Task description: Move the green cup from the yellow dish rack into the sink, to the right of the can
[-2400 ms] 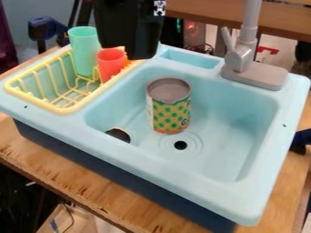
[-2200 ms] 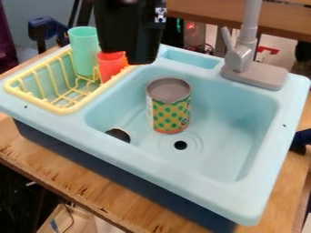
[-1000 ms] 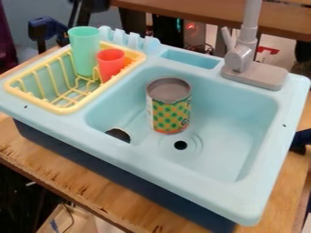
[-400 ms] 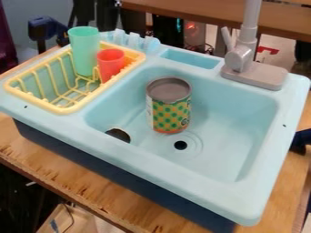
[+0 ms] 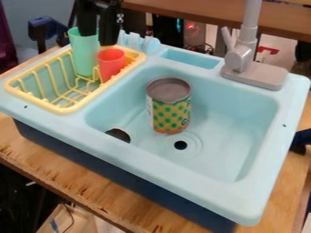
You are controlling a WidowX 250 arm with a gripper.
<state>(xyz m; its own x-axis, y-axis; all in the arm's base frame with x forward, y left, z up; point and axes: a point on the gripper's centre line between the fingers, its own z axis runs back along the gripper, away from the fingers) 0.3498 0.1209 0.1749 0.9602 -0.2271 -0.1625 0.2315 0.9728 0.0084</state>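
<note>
Hand (image 5: 98, 39) is at the back of the rack, pointing down, its two fingers apart with a modest gap. Nothing visibly gripped. One finger overlaps the mouth of the green cup (image 5: 84, 57); the other hangs outside it, just behind the red cup (image 5: 110, 66). Likely reason for that pose: the fingers sit either side of the green cup's wall. Can't tell if either touches.

Green cup is in the back part of the yellow rack (image 5: 63, 109), mouth up, long axis near vertical. Red cup is beside it, on the basin side, also mouth up. Rack probably keeps both from tipping.

Can (image 5: 169, 111) stands upright in the basin of the sink (image 5: 182, 169), flat end up, just beside the drain hole (image 5: 180, 145). Its wide base probably needs no support. Sink rests on the wooden table (image 5: 61, 176).
</note>
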